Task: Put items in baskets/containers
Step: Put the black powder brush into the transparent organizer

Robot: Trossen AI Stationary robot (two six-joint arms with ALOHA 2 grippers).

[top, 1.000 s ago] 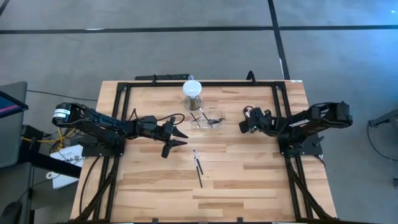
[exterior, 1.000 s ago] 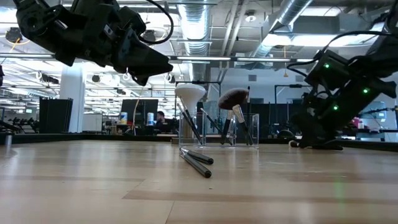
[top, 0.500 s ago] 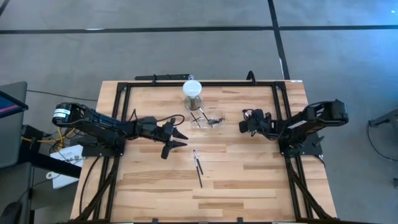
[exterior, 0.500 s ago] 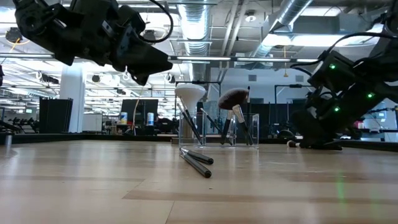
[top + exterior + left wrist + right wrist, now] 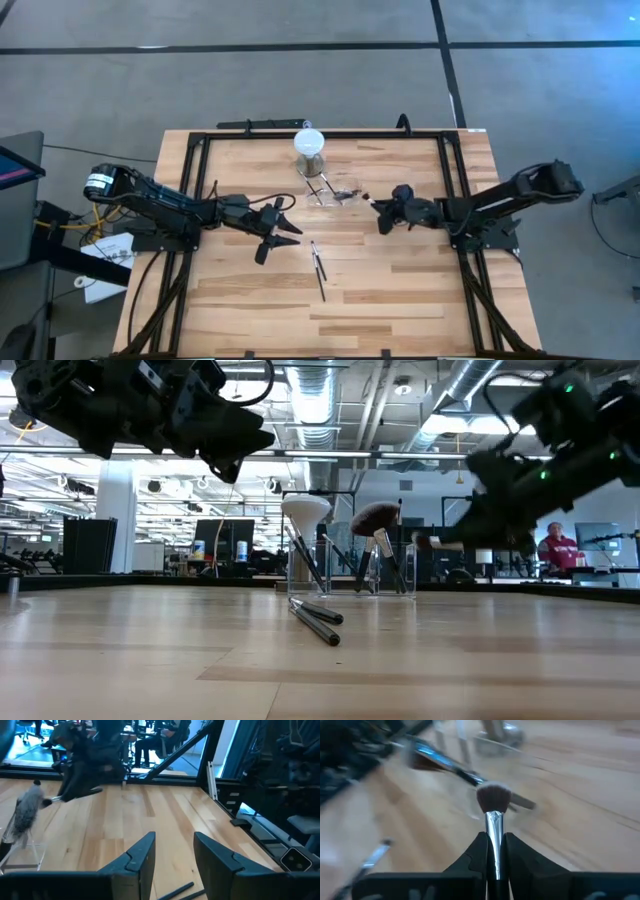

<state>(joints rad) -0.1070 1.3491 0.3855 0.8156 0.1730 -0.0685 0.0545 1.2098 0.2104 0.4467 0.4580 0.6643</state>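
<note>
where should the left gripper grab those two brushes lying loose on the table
Grip one of the two loose brushes mid-handle, coming straight down from above with the open left gripper. They lie flat and nearly parallel on the wooden table, close together, so I'd set the fingers across the thin handle, probably taking one at a time.

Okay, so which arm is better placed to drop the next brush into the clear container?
The right. The right gripper is shut on a brush and hangs just beside the clear container. The left gripper is open and empty, above the table, and two brushes lie loose nearby.
</note>
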